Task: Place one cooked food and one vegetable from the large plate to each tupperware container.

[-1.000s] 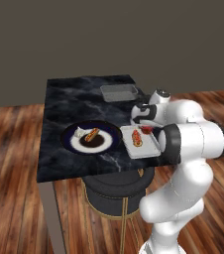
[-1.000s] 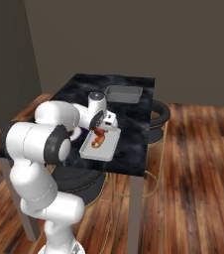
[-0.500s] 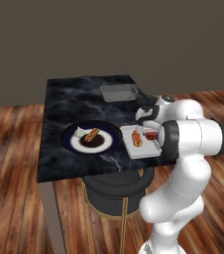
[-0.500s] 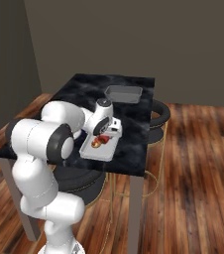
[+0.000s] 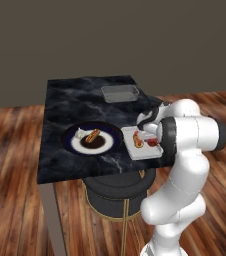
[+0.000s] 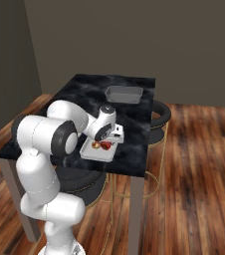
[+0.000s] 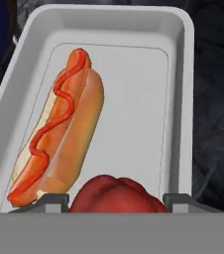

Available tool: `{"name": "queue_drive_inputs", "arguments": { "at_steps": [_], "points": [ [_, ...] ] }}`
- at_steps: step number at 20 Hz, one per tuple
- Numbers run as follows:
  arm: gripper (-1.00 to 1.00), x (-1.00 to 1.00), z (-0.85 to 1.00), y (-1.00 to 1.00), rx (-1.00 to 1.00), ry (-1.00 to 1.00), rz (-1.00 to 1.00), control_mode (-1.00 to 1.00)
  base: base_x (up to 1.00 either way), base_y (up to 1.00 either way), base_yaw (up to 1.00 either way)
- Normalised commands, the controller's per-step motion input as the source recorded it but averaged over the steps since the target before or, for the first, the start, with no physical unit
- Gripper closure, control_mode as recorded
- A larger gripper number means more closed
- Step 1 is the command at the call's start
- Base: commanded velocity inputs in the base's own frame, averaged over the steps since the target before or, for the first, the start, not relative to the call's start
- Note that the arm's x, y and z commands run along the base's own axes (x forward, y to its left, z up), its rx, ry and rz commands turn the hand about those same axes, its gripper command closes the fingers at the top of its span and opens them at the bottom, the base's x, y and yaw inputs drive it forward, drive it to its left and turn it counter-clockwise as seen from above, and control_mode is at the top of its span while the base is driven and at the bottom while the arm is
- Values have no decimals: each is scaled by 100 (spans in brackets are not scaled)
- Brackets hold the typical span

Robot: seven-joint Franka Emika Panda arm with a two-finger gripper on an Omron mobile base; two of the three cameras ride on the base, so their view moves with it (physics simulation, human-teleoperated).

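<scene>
A red vegetable [image 7: 116, 194] is held between the partly open fingers [image 7: 116, 201] inside the pale tupperware container [image 7: 181, 99], beside a hot dog [image 7: 64, 124], near the large plate [image 5: 92, 138], apparently for release.

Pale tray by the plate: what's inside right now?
The pale tray holds a hot dog with a ketchup squiggle and a red vegetable between the pincer tips. The vegetable's lower part is hidden, so a grip can't be confirmed.

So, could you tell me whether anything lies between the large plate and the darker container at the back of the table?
Nothing visible does. Bare marble tabletop separates the large plate from the darker container; the pale container sits off to the side, beside the plate.
</scene>
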Motion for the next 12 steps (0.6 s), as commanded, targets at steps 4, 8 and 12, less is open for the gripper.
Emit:
{"name": "queue_drive_inputs", "arguments": {
  "at_steps": [4, 8, 12],
  "points": [
    [-100, 0, -45, 7, 0, 0, 1, -100, 0, 0, 0],
    [-100, 1, -10, 0, 0, 0, 0, -100, 0, 0, 0],
    [-100, 0, 3, 0, 0, -3, 0, -100, 0, 0, 0]
  ]
}}
